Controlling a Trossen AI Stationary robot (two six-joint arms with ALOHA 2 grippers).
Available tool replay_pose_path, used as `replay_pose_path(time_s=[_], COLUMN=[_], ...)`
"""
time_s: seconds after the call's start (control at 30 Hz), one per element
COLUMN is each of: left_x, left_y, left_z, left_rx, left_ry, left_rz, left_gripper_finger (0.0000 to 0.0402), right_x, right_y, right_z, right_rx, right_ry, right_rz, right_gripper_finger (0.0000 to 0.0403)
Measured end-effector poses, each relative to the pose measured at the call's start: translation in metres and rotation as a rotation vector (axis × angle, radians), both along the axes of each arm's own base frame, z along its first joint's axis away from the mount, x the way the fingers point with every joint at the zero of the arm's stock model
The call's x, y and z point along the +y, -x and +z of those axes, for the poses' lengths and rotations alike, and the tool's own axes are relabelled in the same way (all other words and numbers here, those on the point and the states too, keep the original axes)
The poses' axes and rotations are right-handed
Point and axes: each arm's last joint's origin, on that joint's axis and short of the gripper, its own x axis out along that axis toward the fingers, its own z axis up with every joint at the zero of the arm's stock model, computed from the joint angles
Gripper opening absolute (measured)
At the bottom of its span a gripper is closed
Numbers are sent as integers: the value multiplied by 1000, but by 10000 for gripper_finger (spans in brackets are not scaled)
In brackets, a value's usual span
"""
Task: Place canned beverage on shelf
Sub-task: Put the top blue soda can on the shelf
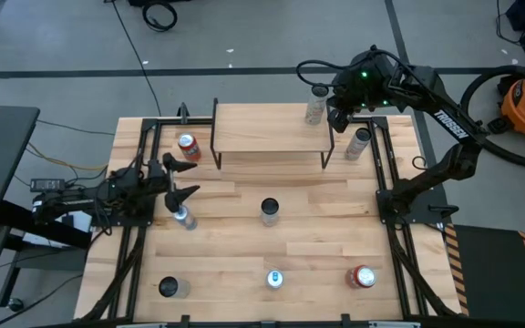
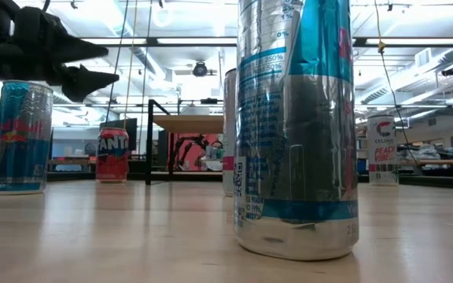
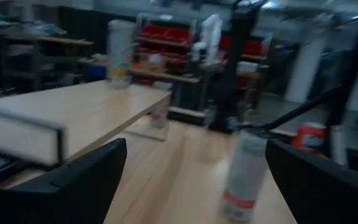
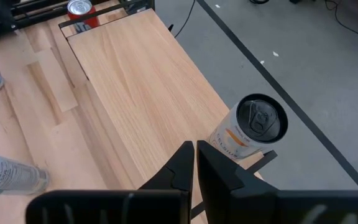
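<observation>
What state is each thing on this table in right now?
Low light-wood shelf on black legs: holds one can.
White can with orange print: upright on shelf's far right corner.
Red Fanta can: upright on table.
Left end effector: open, empty.
Right end effector: shut, empty.

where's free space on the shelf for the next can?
The shelf board is bare from its left end across the middle; one white can stands at its far right corner, just beside the right gripper, fingers shut. That corner is the crowded part. On the table, the red can borders the shelf's left end and a silver can its right end.
</observation>
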Motion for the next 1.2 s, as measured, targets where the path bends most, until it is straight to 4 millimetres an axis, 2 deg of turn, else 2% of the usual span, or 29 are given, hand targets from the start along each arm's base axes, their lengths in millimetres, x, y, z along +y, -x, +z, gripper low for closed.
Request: replay_pose_path(time_s=[0.13, 0.3, 0.63, 0.77, 1.03, 1.2], left_x=[-2, -3, -4, -4, -5, -4], left_y=[1, 7, 12, 7, -8, -17], left_z=[9, 31, 64, 66, 57, 59], left_rx=[-45, -43, 195, 292, 413, 399], left_ry=[7, -3, 88, 111, 203, 197], left_rz=[-82, -87, -107, -117, -179, -184], left_gripper_finger=[396, 396, 396, 396, 396, 396], right_x=[0, 0, 0, 0, 0, 0], right_y=[0, 0, 0, 0, 0, 0], right_z=[0, 0, 0, 0, 0, 0], right_rx=[0, 0, -3, -3, -3, -3], right_ry=[0, 0, -4, -4, -4, -4], right_rz=[0, 1, -4, -4, -5, -5], right_gripper_finger=[29, 29, 29, 29, 29, 29])
